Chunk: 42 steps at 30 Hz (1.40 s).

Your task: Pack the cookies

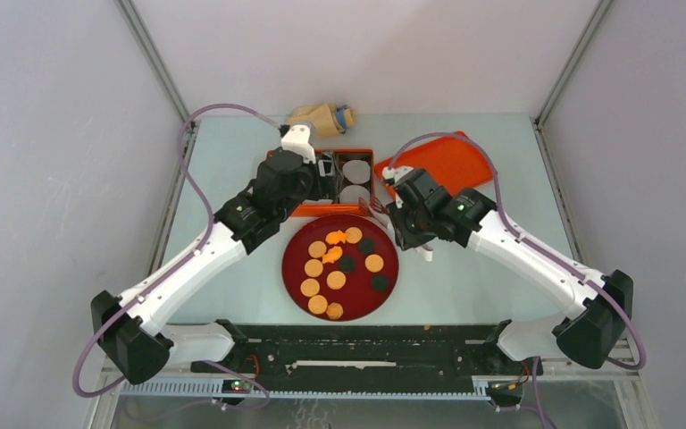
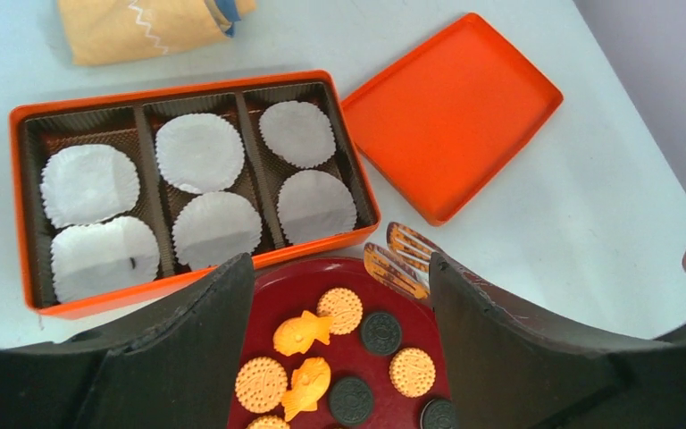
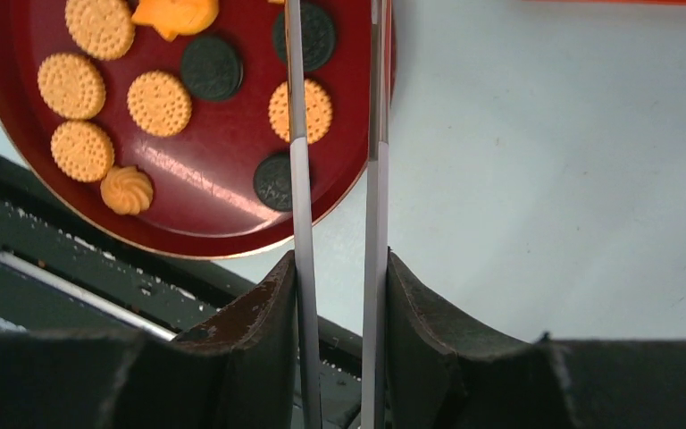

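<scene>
The cookies [image 1: 336,279] lie on a dark red plate [image 1: 360,293]: tan discs, black discs and orange fish-shaped pieces. The left wrist view [image 2: 262,382] and the right wrist view [image 3: 159,103] show them too. My left gripper [image 1: 322,170] is open and empty [image 2: 339,264], hanging over the plate's far edge beside an orange box [image 2: 170,88] of white paper liners [image 2: 199,152]. My right gripper [image 1: 411,234] is shut on metal tongs [image 3: 296,179]. The tong tips [image 2: 402,259] sit at the plate's far right rim, holding nothing.
The box's orange lid [image 1: 447,161] lies upside down at the back right. A tan cloth bag [image 1: 317,116] lies behind the box. A black rail [image 1: 366,344] runs along the near edge between the arm bases.
</scene>
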### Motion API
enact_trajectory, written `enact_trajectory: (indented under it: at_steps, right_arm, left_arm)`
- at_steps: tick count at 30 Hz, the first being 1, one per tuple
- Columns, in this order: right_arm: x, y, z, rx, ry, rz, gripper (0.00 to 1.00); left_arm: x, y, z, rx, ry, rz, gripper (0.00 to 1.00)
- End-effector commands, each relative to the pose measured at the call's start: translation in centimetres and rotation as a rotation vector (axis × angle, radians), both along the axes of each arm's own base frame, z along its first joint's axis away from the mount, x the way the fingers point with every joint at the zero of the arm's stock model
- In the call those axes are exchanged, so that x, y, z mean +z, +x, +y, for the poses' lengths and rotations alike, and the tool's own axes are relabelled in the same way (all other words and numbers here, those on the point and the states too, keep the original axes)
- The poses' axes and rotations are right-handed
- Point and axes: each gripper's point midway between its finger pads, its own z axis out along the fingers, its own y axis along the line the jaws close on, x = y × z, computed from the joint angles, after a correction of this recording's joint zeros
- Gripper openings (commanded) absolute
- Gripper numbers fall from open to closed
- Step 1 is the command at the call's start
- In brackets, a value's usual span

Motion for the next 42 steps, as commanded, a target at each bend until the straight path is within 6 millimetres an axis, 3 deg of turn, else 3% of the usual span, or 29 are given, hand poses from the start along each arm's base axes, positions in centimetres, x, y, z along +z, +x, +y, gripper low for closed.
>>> enact_trajectory:
  at_steps: [1, 10, 14, 17, 20, 31, 37, 42]
  right_arm:
    - [0.8, -1.3, 0.4, 0.012, -0.020, -0.035, 0.32]
    - [-2.3, -4.3, 1.3, 0.054, -0.053, 0.041, 0.35]
    - [-2.9, -5.2, 1.6, 0.065, -0.057, 0.056, 0.47]
    - [-3.7, -5.4, 1.5, 0.063, -0.077, 0.068, 0.48]
    - [-4.4, -5.4, 1.3, 0.055, -0.099, 0.082, 0.56]
    - [-6.8, -6.3, 1.8, 0.077, -0.136, 0.154, 0.53]
    - [-5.2, -5.4, 1.7, 0.048, -0.109, 0.088, 0.29]
    - [-1.6, -4.0, 2.3, 0.040, -0.078, 0.007, 0.25]
  left_arm:
    - [-1.1, -0.6, 1.8, 0.064, 0.032, 0.028, 0.77]
    - [-1.0, -1.8, 2.7, 0.070, 0.015, 0.022, 0.77]
    - [-0.9, -1.9, 3.0, 0.076, 0.014, 0.018, 0.77]
    - [-1.0, -1.9, 2.9, 0.070, 0.016, 0.023, 0.77]
    - [-1.1, -1.9, 2.9, 0.069, 0.015, 0.026, 0.77]
    - [-1.7, -1.9, 3.0, 0.076, 0.029, 0.033, 0.77]
    - [-1.8, -1.7, 2.8, 0.073, 0.033, 0.038, 0.77]
    - [-0.9, -1.5, 2.8, 0.079, 0.027, 0.024, 0.77]
